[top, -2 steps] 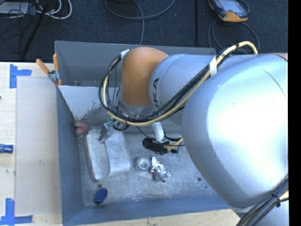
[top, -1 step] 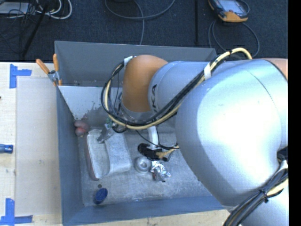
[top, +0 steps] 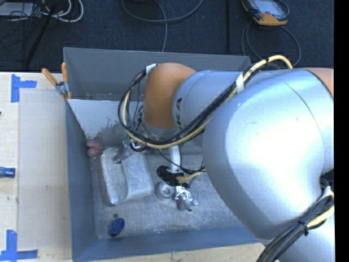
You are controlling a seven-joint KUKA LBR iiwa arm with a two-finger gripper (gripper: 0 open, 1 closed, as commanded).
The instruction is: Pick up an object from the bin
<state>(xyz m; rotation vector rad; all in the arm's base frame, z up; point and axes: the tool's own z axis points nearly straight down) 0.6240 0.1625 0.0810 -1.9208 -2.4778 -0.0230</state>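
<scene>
Dark floor lies behind the grey metal bin (top: 147, 220). My gripper (top: 127, 147) hangs under my orange wrist cover, over the far end of a pale grey pad (top: 128, 179) lying left of the bin's middle. I cannot tell how far it is open or whether it has hold of anything. The pad looks flat, wide and limp, so I judge a pinch could slip off it or lift only a corner. A small pink thing (top: 94, 148) just beside that end could get caught too. A silver round thing (top: 163, 190) lies near the pad's right edge.
</scene>
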